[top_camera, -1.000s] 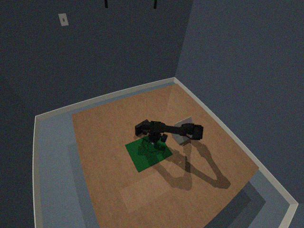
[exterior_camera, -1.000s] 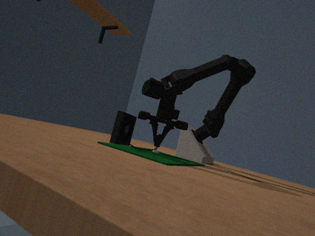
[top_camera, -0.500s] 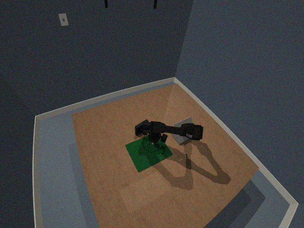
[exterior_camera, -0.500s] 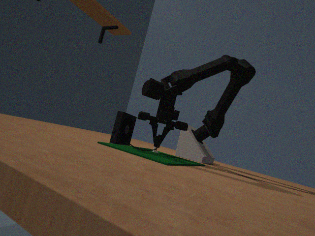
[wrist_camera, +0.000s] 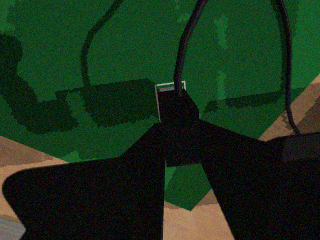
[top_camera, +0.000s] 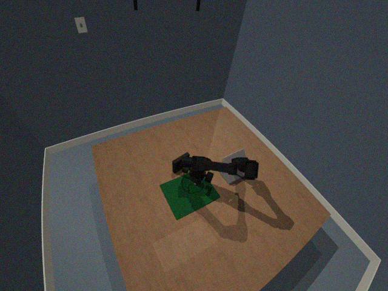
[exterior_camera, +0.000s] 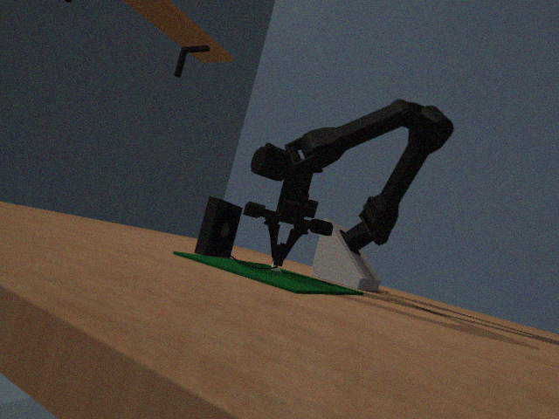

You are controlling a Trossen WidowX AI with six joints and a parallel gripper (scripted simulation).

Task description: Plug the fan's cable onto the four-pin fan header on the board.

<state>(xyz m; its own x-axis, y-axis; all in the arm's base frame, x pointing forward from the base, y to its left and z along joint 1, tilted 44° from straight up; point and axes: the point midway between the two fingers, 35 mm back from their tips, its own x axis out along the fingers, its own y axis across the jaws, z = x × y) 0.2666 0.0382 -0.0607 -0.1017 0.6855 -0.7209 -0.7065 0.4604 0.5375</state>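
Note:
The green board (top_camera: 178, 207) (exterior_camera: 315, 285) lies flat on the table. My gripper (exterior_camera: 278, 263) (wrist_camera: 176, 127) points down over it, shut on the fan's black plug (wrist_camera: 174, 104). The white fan header (exterior_camera: 276, 270) (wrist_camera: 158, 102) is right under the fingertips. In the wrist view the plug covers most of the header, and only its pale far rim and left edge show. The plug looks upright and at least partly in the header; how deep it sits is hidden. The black cable (wrist_camera: 184, 45) (exterior_camera: 252, 265) runs from the plug in a loop toward the fan (exterior_camera: 217, 227).
The fan stands upright at the board's far left edge in the exterior view. The arm's grey base (exterior_camera: 336, 259) is beside the board's other side. The wooden table (top_camera: 137, 188) (exterior_camera: 225, 333) surrounds the board. The cable's second stretch comes down at the wrist view's right side.

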